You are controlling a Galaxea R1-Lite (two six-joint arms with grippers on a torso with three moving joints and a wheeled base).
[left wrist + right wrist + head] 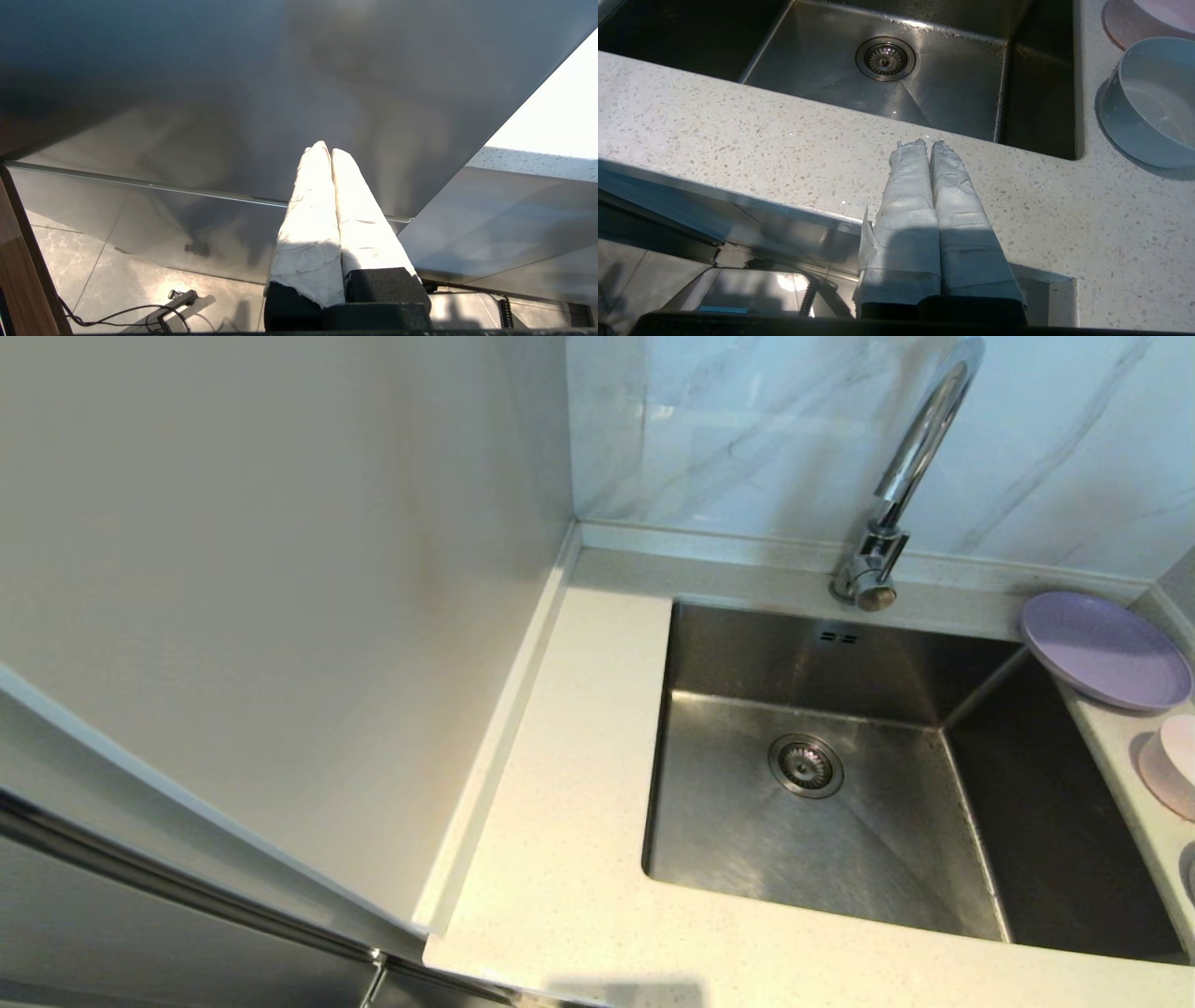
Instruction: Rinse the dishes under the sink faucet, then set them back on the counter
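Left gripper [325,150]: low beside a steel cabinet front, off the worktop, fingers pressed together, nothing held; parked by the look of it.
Right gripper [926,145]: hovers over the counter's [738,135] front edge, fingers together and bare, facing the sink [812,859]; probably staged for a first reach.
Dishes: lined up on the counter strip right of the sink.
Plate [1106,649]: lavender, shallow, overhanging the basin corner.
Cup [1172,761]: pale pink, just nearer.
Bowl [1150,100]: deep, empty, nearest the right gripper.
Faucet [910,457]: chrome gooseneck, no water showing.
Sink: dry-looking, nothing inside.

Speckled off-white worktop [560,821] surrounding the sink [747,821]; lavender plate [1106,651], pink cup [1172,765] and bowl [1153,102] rested along its right side.
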